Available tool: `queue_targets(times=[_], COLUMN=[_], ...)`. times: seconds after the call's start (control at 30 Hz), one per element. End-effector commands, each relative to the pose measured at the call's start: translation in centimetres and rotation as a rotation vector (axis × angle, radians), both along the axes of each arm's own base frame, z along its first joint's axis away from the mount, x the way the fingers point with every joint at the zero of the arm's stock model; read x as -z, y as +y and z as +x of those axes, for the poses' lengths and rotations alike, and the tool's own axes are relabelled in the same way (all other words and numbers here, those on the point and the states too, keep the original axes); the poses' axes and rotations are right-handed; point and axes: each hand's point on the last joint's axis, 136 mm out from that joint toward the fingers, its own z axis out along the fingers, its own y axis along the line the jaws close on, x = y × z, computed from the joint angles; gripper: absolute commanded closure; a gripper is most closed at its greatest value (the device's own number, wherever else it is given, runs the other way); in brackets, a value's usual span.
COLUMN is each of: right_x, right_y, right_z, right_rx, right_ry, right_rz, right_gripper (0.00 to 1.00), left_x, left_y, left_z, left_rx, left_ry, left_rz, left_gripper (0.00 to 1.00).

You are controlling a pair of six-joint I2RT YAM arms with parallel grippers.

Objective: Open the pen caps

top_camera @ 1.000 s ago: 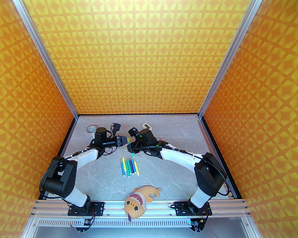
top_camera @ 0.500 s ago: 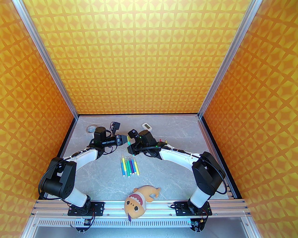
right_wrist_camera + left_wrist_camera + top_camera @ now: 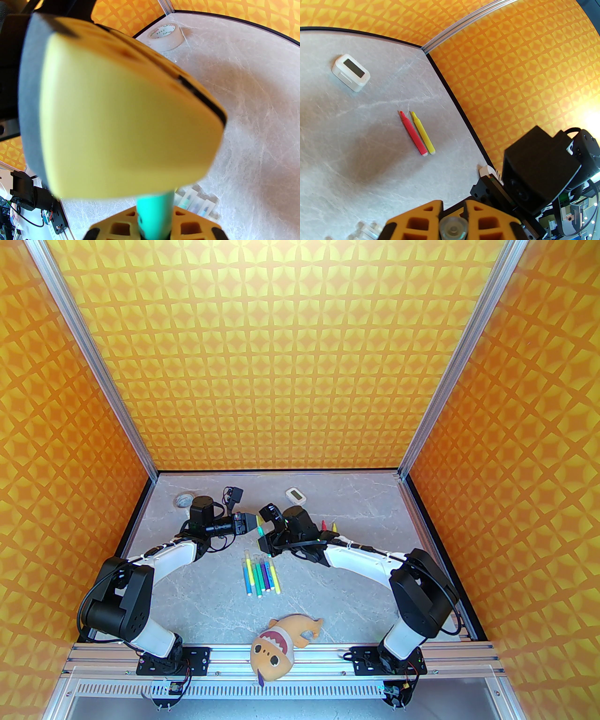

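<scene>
My left gripper [image 3: 253,522] and right gripper [image 3: 263,540] meet tip to tip above the table, a teal pen [image 3: 155,206] between them. In the left wrist view the left gripper [image 3: 453,218] is shut on a pale translucent pen cap [image 3: 453,228], seen end-on. The right gripper [image 3: 154,220] is shut on the teal barrel, with the left gripper's yellow fingers [image 3: 121,121] looming close in front. Several capped pens [image 3: 260,575] lie in a row on the table below, their clear caps [image 3: 196,201] at the far ends. A red pen [image 3: 412,133] and a yellow pen [image 3: 423,132] lie uncapped side by side.
A white timer [image 3: 295,494] sits at the back and a tape roll [image 3: 183,499] at the back left. A plush fish toy [image 3: 281,645] lies on the near rail. Orange patterned walls [image 3: 300,357] enclose the grey table [image 3: 375,521].
The right gripper has closed on the teal pen and shifted slightly towards the near side. The right arm's move has uncovered the red and yellow pens. The left arm has held still.
</scene>
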Motion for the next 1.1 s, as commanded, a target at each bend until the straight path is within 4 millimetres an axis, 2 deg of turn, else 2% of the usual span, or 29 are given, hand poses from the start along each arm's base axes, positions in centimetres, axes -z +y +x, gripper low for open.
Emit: queue_targets(times=[0.0,0.13,0.33,0.5,0.57,0.67,0.83,1.07], right_x=[4.3,5.2,5.4,5.0,5.1,5.2,4.9,4.1], right_y=[-2.3,-3.1,-3.6,-4.3,-5.2,-7.7,-13.2,-19.2], right_z=[-3.4,-4.3,-4.6,-3.7,-2.8,-0.9,2.8,6.3], right_rx=[-0.039,-0.042,-0.029,0.028,0.081,0.185,0.384,0.566], right_ry=[0.134,0.155,0.158,0.126,0.110,0.104,0.103,0.076], right_rz=[-0.101,-0.122,-0.135,-0.154,-0.189,-0.239,-0.301,-0.407], right_gripper=[1.00,1.00,1.00,1.00,1.00,1.00,1.00,1.00], left_x=[-2.3,-2.5,-2.9,-2.7,-2.1,-0.6,2.4,5.9], left_y=[3.3,4.6,5.6,6.9,7.8,9.7,13.5,18.4], left_z=[3.6,4.7,5.2,5.2,5.2,4.9,3.8,2.7], left_rx=[-0.170,-0.227,-0.258,-0.286,-0.311,-0.379,-0.485,-0.583], left_ry=[-0.059,-0.048,-0.049,-0.040,-0.026,-0.001,0.069,0.218], left_rz=[-0.018,-0.013,-0.011,0.034,0.093,0.250,0.534,0.732], left_gripper=[1.00,1.00,1.00,1.00,1.00,1.00,1.00,1.00])
